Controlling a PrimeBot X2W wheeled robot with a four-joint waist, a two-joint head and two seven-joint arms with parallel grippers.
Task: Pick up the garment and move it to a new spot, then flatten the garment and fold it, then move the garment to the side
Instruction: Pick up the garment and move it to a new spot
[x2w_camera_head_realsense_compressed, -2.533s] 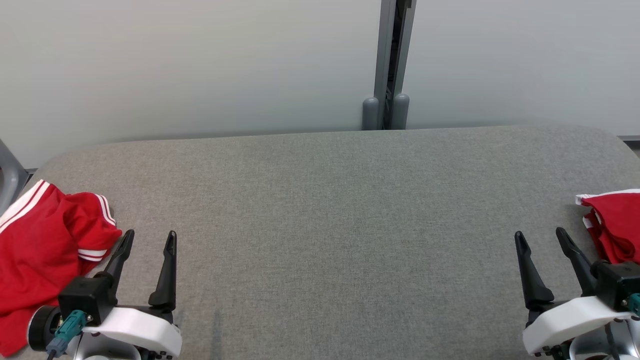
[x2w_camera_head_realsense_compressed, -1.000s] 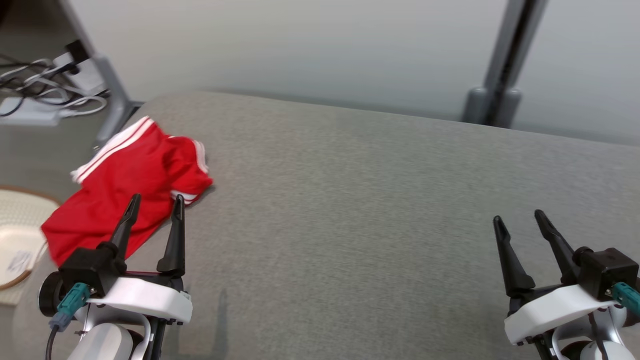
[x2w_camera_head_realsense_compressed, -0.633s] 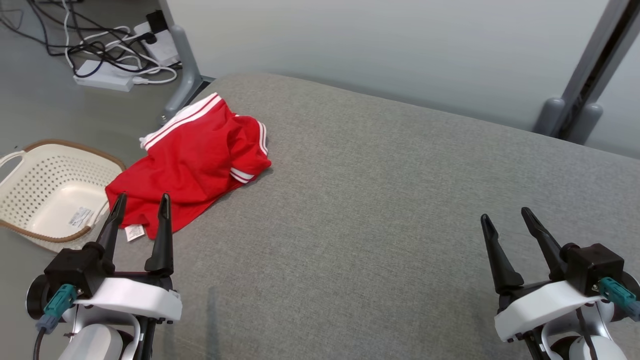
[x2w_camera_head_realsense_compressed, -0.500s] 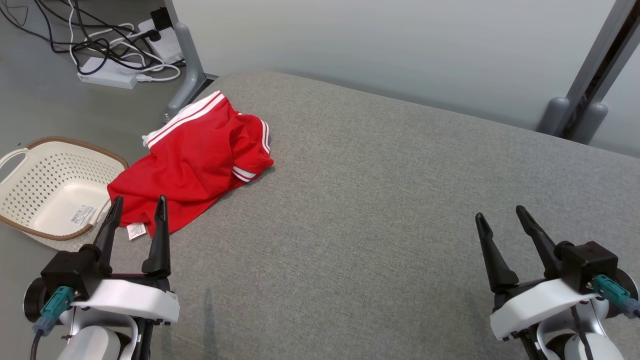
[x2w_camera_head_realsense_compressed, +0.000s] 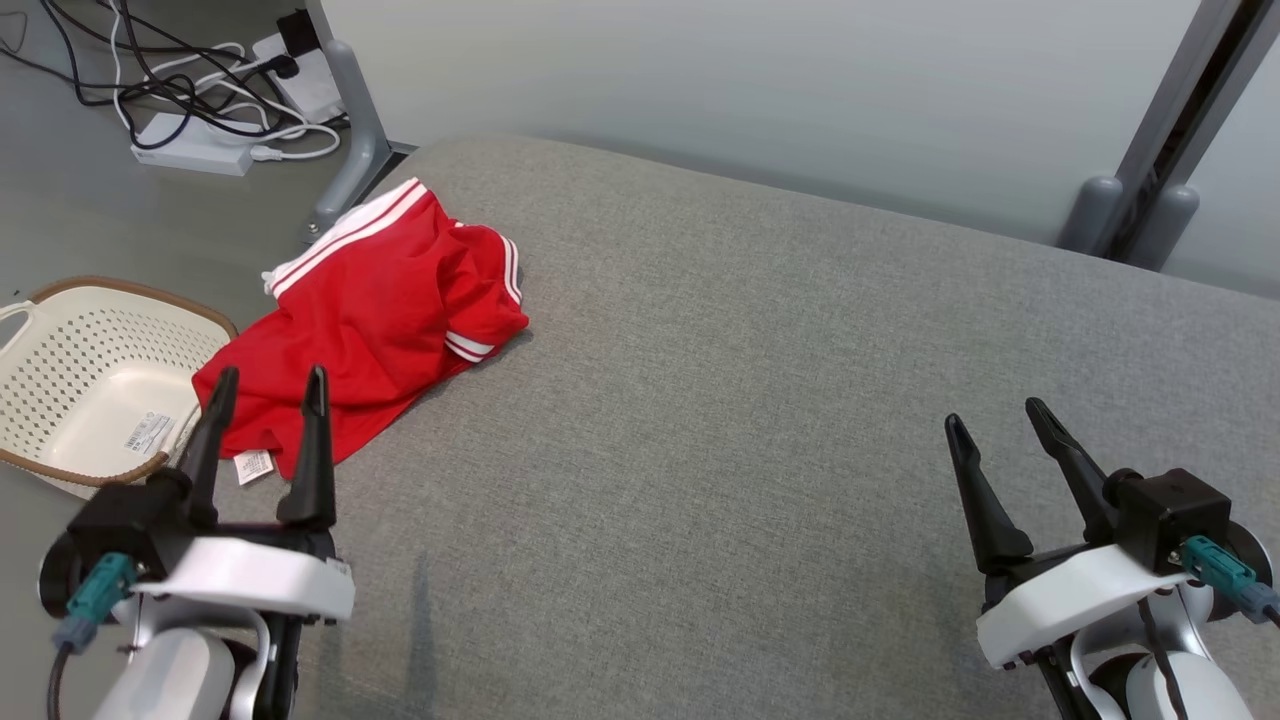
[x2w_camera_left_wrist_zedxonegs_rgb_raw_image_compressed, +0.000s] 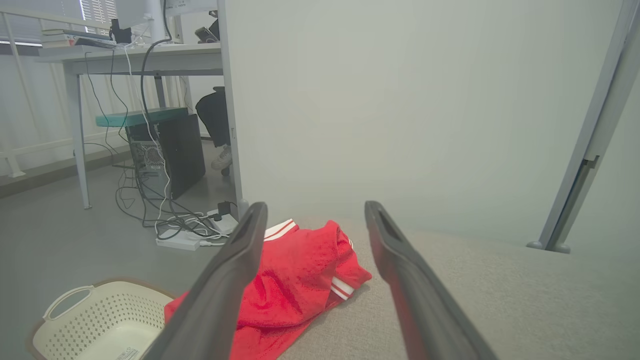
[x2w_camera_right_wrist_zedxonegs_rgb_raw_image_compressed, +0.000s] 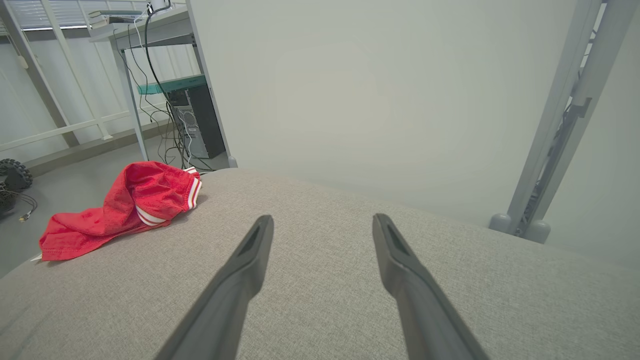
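Observation:
The garment is a crumpled red piece with white stripes, lying at the left end of the grey table and partly hanging over its edge. It also appears ahead in the left wrist view, garment, and far left in the right wrist view, garment. My left gripper is open, its fingertips high above the table, showing past the garment's near hem and white tag in the head view. My right gripper is open over bare table at the lower right, holding nothing.
A cream perforated basket sits on the floor left of the table. A power strip and tangled cables lie on the floor beyond, by a grey partition leg. A grey post stands behind the table.
The head camera has swung left, bringing the garment, basket and cables into view. Over the last half second the view shifted slightly more. Both grippers stay open.

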